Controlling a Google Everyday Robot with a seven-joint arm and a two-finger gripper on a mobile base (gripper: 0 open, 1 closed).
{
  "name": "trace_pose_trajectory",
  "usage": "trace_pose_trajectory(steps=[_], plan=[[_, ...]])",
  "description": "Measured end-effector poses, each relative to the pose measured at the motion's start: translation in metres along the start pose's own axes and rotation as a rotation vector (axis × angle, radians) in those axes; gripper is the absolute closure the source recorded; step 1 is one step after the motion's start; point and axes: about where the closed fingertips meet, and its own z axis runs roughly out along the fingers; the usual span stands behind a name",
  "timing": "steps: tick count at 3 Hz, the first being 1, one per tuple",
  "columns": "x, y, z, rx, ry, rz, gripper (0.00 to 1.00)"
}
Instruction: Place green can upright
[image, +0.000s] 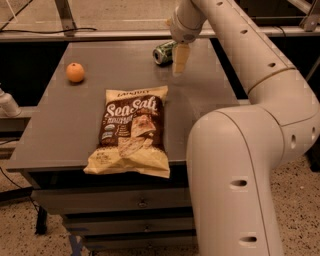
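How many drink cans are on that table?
1: a small green metal drink can lying on its side near the far edge of the grey table, the pincer hanging beside it. Others could hide behind the arm.

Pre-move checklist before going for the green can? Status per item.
1. Green can in view, far side of the table: ok.
2. Can upright: not ok, it lies on its side.
3. Gripper near the can: ok, it hangs just beside it, pointing down.
4. Gripper around the can: not ok, it is beside it, not over it.
5. Contact between gripper and can: cannot tell.
6. Chip bag and orange apart from the can: ok.
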Motion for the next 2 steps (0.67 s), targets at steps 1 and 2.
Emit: trace_pose_trajectory(steps=[1,2], plan=[[0.009,-0.007,-0.007,0.010,0.091,-0.068,0.00],[0.018,-0.016,-0.019,0.056,0.204,-0.163,0.00]])
